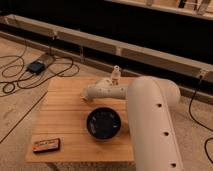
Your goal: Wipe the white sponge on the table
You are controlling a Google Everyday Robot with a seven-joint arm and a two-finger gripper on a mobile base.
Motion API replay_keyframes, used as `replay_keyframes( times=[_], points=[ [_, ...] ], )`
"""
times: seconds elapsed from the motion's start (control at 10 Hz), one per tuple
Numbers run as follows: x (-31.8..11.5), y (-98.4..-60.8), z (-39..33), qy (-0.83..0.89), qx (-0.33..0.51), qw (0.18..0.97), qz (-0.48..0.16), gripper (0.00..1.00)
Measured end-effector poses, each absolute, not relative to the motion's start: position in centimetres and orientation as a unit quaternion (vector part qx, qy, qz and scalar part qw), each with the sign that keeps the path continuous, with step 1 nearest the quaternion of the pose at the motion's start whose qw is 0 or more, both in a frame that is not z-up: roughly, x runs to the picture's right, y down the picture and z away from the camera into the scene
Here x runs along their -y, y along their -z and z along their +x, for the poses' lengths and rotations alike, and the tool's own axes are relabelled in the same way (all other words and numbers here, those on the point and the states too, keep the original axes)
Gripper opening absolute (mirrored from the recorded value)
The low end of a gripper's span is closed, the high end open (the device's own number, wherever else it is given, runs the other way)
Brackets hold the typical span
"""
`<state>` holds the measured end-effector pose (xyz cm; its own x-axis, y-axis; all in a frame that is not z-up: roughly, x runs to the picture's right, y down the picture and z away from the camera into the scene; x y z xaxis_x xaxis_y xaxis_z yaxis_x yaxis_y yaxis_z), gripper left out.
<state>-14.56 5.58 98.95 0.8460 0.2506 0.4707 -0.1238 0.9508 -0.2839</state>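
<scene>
Low wooden plank table (60, 115), light grain | claw (86, 96) above its middle | grip unclear

Quantities: one table (55, 125); one black bowl (104, 123); one flat packet (46, 145); one gripper (89, 95), over the table's far half.

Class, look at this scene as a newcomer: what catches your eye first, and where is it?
The big white arm fills the right foreground, stretched left with its hand over the far half of the table. A black bowl sits mid-table, and a small orange packet lies at the front-left corner.
</scene>
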Motion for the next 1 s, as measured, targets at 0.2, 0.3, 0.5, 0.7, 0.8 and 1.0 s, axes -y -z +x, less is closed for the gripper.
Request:
replay_keyframes(
  times=[0.2,0.3,0.5,0.7,0.8,1.0],
  points=[
    [-5.6,-98.5,-15.4,-0.089,0.269,0.951,-0.122,0.05],
    [-5.5,-98.4,-15.6,-0.087,0.272,0.951,-0.122,0.05],
    [-5.3,-98.4,-15.8,-0.088,0.273,0.950,-0.122,0.05],
    [-5.1,-98.3,-15.9,-0.087,0.274,0.950,-0.121,0.05],
    [-5.0,-98.0,-16.1,-0.083,0.273,0.950,-0.123,0.05],
    [-4.4,-97.6,-17.0,-0.070,0.267,0.952,-0.128,0.05]
  ],
)
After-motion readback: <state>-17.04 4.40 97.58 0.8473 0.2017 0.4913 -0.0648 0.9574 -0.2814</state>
